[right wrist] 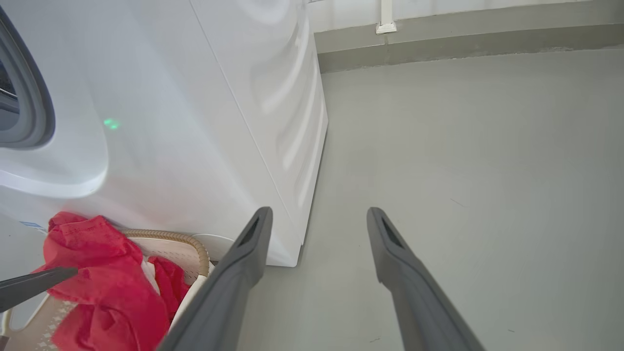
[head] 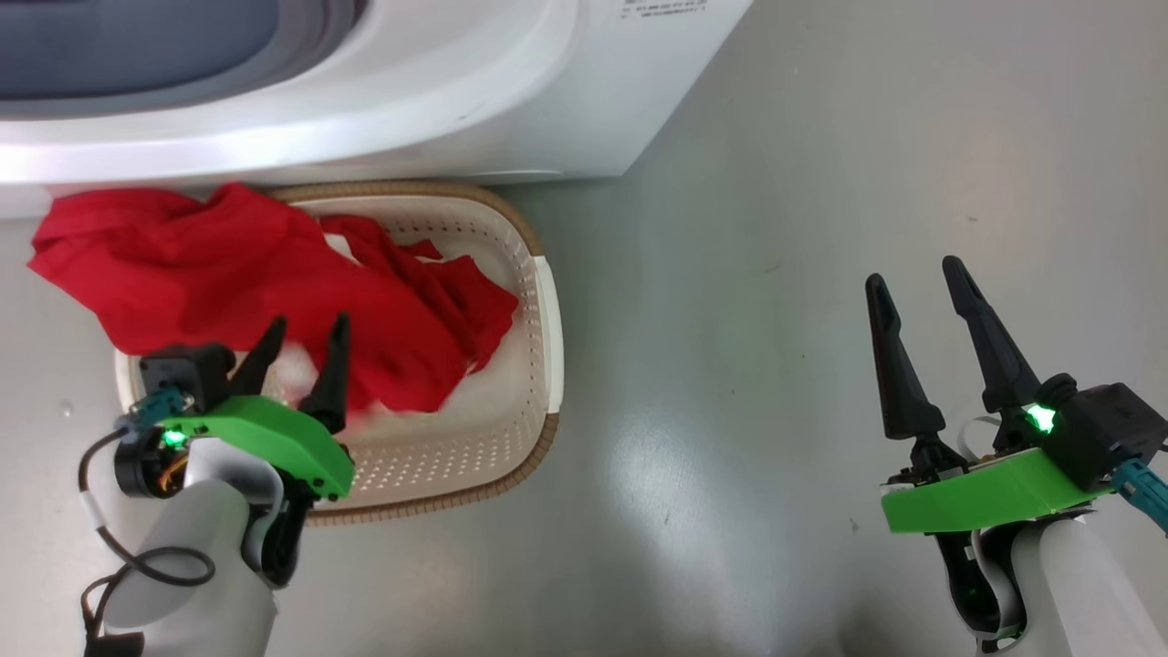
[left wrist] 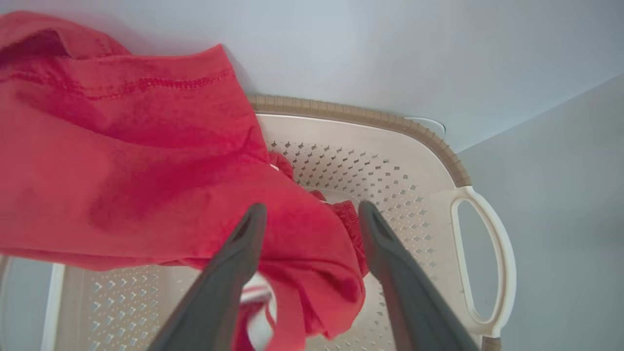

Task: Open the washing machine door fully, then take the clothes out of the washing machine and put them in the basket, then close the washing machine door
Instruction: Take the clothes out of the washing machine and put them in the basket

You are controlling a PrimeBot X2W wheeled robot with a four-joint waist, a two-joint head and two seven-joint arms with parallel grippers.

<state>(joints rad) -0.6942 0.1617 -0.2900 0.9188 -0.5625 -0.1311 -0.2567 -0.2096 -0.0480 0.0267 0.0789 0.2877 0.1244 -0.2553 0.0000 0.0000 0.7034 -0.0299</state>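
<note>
The washing machine (head: 411, 109) is the biggest thing before me, a white box across the top of my head view, with its grey-blue rubber ring (head: 319, 27) at the upper left. My right wrist view takes in its front and side panel (right wrist: 195, 122). The grey floor (head: 821, 182) spreads below and to the right of it.

The basket (head: 538, 301) stands on that floor, its far rim right against the foot of the machine. The clothes (head: 228, 274) lie partly inside it: a red heap covers the left and far part of the basket and spills over the left rim, while the near and right part of the perforated bottom is bare. A bit of white trim shows by my left fingers. From my left wrist the red cloth (left wrist: 146, 170) fills the left side, and the basket's brown rim and pale handle (left wrist: 502, 253) sit on the right.

My left gripper (head: 308, 321) hangs over the basket with its fingers spread apart; cloth lies between them (left wrist: 312, 207) but they do not squeeze it. My right gripper (head: 914, 271) is well off to the right above bare floor, fingers spread and holding nothing (right wrist: 318, 210).
</note>
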